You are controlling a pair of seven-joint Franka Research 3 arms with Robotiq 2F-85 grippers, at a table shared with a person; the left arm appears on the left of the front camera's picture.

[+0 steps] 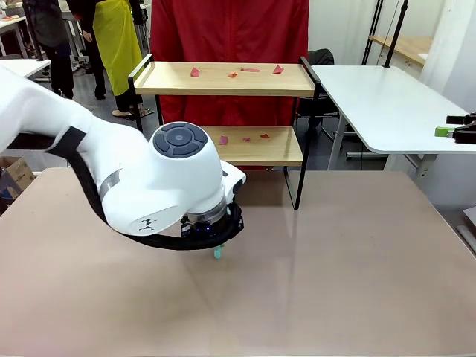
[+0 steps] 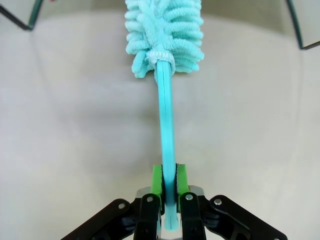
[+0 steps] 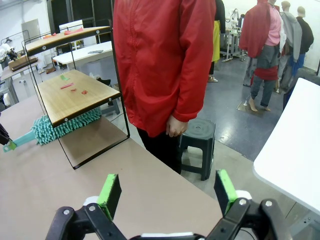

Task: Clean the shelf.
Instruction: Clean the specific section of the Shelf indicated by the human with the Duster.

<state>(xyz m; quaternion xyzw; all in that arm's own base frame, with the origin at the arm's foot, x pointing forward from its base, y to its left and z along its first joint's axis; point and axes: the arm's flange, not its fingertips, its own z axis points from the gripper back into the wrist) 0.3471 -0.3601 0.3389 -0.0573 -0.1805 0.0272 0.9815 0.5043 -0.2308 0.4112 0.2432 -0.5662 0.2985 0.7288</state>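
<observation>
The shelf [image 1: 223, 79] stands at the far side of the brown table, with small red scraps [image 1: 195, 72] on its upper board and more scraps [image 1: 223, 139] on the lower one. In the left wrist view my left gripper [image 2: 169, 175] is shut on the flat handle of a teal duster [image 2: 165, 35]. The duster's fluffy head points between two black shelf legs [image 2: 20, 20]. The right wrist view shows the duster head [image 3: 65, 127] low over the table under the shelf's lower board [image 3: 75, 95]. My right gripper [image 3: 167, 192] stands open and holds nothing, off to the right [image 1: 450, 132].
A person in a red jacket [image 3: 165, 65] stands just behind the shelf, hands hanging down. A dark stool [image 3: 197, 137] is beside them. A white table [image 1: 387, 104] lies at the right. My left arm [image 1: 178, 178] hides the back left part of the brown table [image 1: 335, 268].
</observation>
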